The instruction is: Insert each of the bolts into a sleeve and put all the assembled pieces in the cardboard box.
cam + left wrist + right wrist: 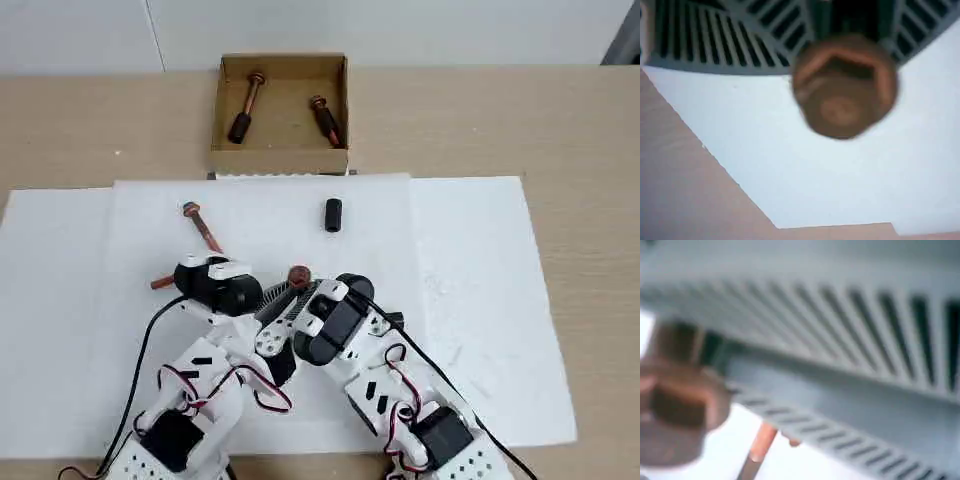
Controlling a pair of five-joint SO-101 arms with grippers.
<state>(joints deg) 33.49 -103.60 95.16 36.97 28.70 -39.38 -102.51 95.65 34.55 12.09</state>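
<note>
Both arms meet at the middle of the white sheet. A copper bolt, head (298, 277) up, sits where they meet, with my right gripper (290, 295) shut on it between ribbed grey fingers (850, 335). Its head (675, 405) is close in the right wrist view. The left wrist view looks at the same head (845, 87) with a dark part behind it. My left gripper (262, 292) is against the same spot. A loose bolt (203, 226) and a black sleeve (333, 214) lie further back. Another bolt's end (162, 283) sticks out beside the left arm.
The cardboard box (280, 158) stands at the back of the table with two assembled pieces (246, 108) (326, 120) inside. The white sheet (480, 300) has bare room on the right. Brown tabletop (590, 200) surrounds it.
</note>
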